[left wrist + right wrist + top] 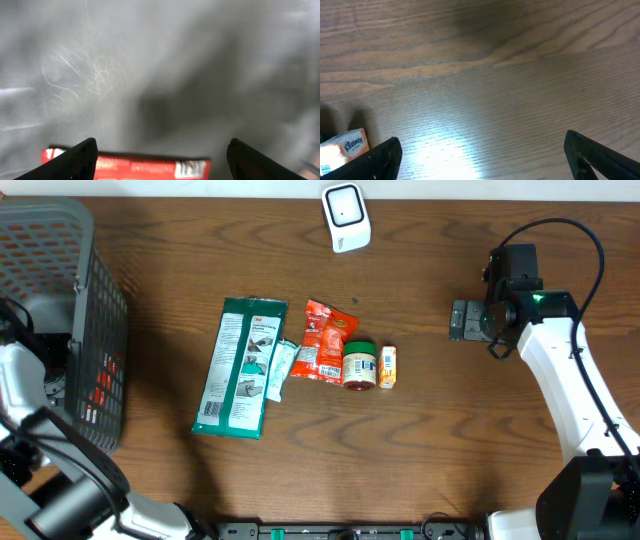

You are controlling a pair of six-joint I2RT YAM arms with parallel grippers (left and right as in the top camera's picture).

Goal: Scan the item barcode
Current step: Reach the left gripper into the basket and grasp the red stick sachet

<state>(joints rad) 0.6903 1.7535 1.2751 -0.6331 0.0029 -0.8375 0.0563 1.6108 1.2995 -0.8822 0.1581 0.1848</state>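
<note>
The right arm is a white tapered link with a black joint block, a small green light and a thin black cable looped over it; the left arm has white shells, dark cabling and matte black wedge-shaped fingertips.

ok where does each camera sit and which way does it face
overhead: fixed above, looking straight down on the wooden table; shows the right arm and the left arm by the basket
left wrist: on the left arm, facing a blurred grey surface and a red pack; its open left claw shows
right wrist: on the right arm, looking down at wood and a tissue pack; its open right claw shows
shared: overhead and right wrist both see the wooden table
</note>
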